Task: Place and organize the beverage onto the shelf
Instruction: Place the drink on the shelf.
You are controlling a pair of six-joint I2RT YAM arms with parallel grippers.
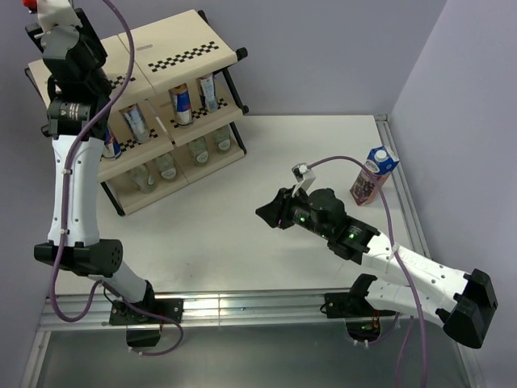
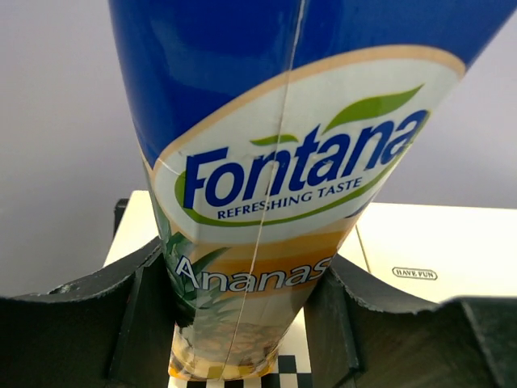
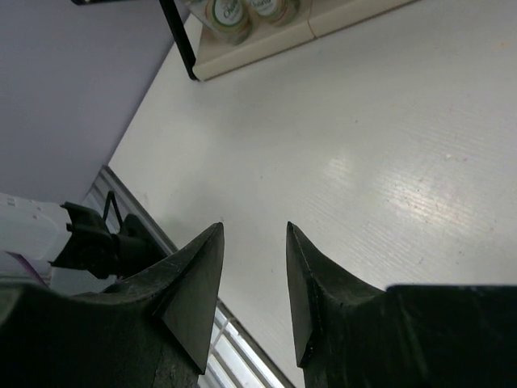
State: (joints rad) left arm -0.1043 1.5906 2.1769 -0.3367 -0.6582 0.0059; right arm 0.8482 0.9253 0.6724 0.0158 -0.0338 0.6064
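The left claw (image 2: pixel 242 323) is closed on the yellow carton (image 2: pixel 283 162), which is held upright over the shelf (image 2: pixel 436 242) top. The right claw (image 3: pixel 254 275) is seen part open and empty above the table (image 3: pixel 363 162). The purple carton (image 1: pixel 373 174) is stood well to its right.

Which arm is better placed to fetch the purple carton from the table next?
Right. The right tool is empty, jaws apart, over the table near the purple carton. The left tool is shut on the pineapple carton up at the shelf.
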